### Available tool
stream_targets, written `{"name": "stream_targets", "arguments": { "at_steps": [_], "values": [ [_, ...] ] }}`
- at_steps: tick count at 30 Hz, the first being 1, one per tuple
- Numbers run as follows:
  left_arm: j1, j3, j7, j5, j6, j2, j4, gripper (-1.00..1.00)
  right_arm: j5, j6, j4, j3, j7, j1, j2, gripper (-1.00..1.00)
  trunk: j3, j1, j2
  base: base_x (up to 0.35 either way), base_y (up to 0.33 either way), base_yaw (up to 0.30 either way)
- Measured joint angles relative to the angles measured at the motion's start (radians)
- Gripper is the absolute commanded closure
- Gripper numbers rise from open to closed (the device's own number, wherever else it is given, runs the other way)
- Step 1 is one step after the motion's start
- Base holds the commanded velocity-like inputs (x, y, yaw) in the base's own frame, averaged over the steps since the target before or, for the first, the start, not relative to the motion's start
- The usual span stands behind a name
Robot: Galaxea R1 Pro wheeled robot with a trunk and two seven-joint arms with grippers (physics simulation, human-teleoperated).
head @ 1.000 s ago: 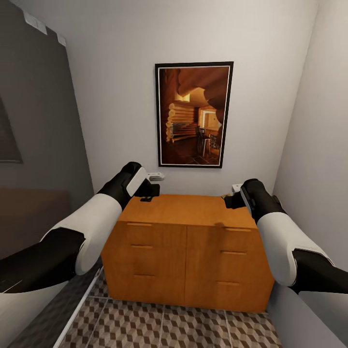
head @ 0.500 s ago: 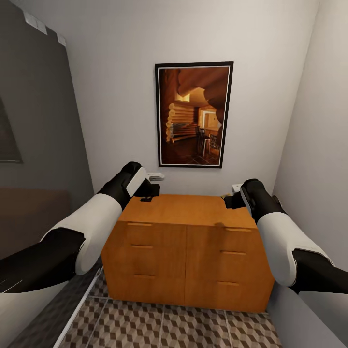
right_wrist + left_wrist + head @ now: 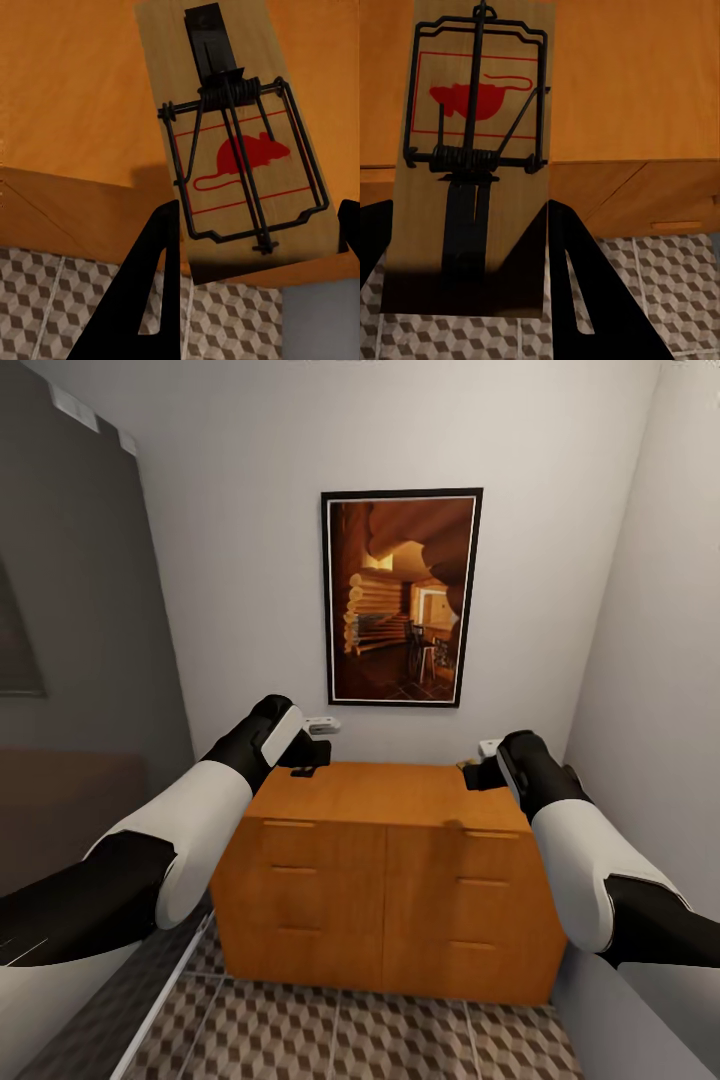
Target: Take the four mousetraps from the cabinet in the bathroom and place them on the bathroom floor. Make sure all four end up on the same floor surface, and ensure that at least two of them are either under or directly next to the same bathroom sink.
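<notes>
Black fingers of the left gripper are closed on a mousetrap, a pale wooden slab with a red mouse print and a black wire spring bar, held above the orange-brown cabinet. Opposite, the right gripper likewise clamps a second mousetrap between its dark fingers, over the cabinet's top near its right edge. From the head view, the left gripper hangs at the cabinet's back left corner and the right gripper at its back right corner. All the cabinet's drawers, with their slim bar handles, sit flush. Below it spreads the bathroom floor, tiled in a brown, beige and white cube pattern. Behind, a framed picture of a log interior hangs on the pale wall, and a dark grey panel lines the left side.
</notes>
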Motion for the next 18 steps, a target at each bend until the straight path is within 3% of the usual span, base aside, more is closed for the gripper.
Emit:
{"name": "stream_targets", "arguments": {
  "at_steps": [18],
  "values": [
    [0.000, -0.001, -0.001, -0.003, 0.001, 0.000, 0.022, 1.00, 0.001, -0.012, 0.014, 0.000, -0.001, 0.006, -0.001, 1.00, 0.000, 0.000, 0.000, -0.307, 0.037, 0.000]
  ]
}}
